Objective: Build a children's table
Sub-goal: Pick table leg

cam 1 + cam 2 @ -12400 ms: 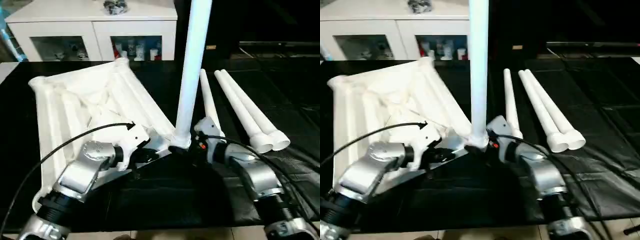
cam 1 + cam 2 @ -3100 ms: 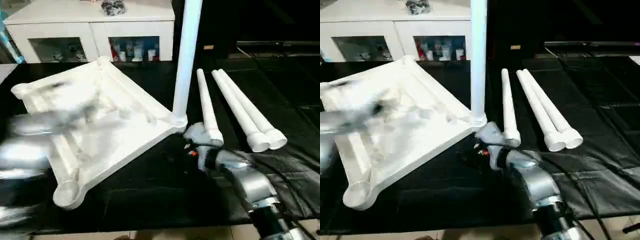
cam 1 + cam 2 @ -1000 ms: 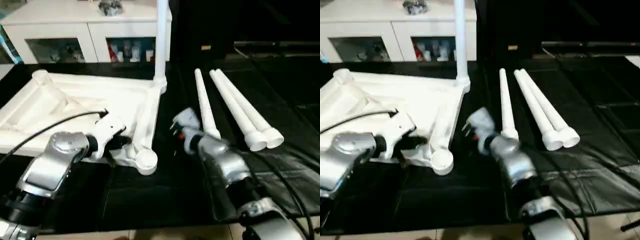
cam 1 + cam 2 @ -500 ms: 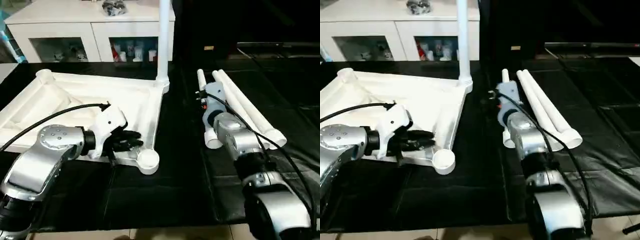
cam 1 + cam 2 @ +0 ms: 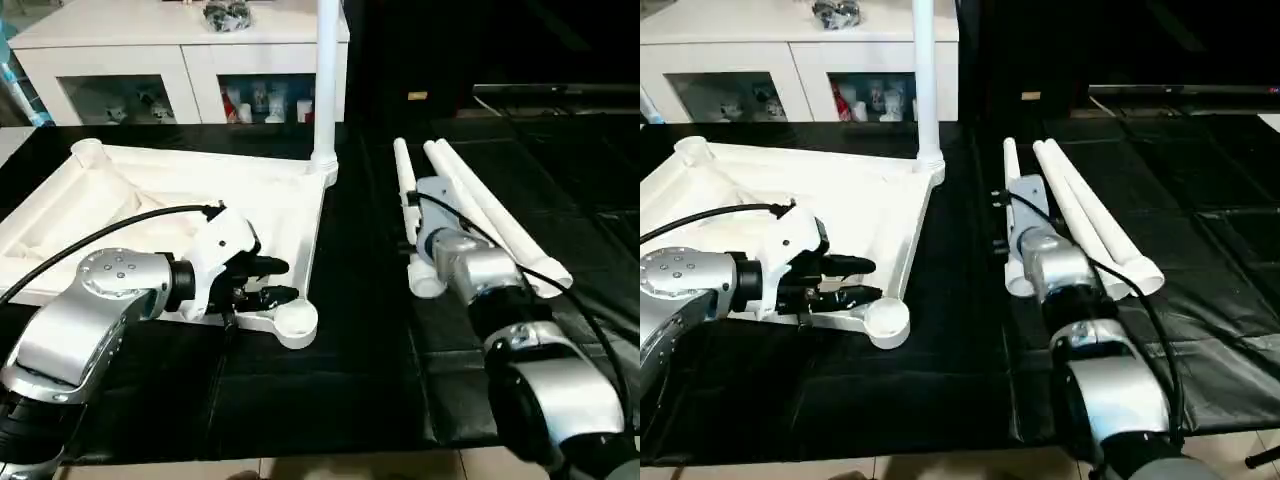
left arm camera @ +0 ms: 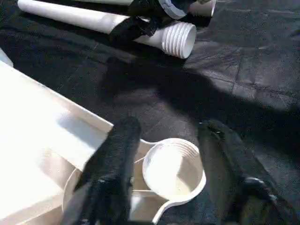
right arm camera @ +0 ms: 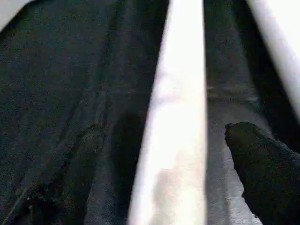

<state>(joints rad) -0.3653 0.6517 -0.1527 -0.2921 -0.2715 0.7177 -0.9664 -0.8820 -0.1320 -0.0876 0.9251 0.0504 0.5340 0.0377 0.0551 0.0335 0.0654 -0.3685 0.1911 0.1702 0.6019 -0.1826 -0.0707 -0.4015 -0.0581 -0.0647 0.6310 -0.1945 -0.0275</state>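
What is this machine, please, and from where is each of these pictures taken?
It is a humanoid robot building a white children's table. Two pictures come from its head and look down over its silver arms; two come from cameras on its wrists. The table top lies upside down on a black surface, with one leg standing in a far corner. Three loose legs lie to the right. The left claw is open beside the empty near corner socket and holds nothing. The right claw is open astride one lying leg, not yet closed on it. Behind stands a white cabinet.
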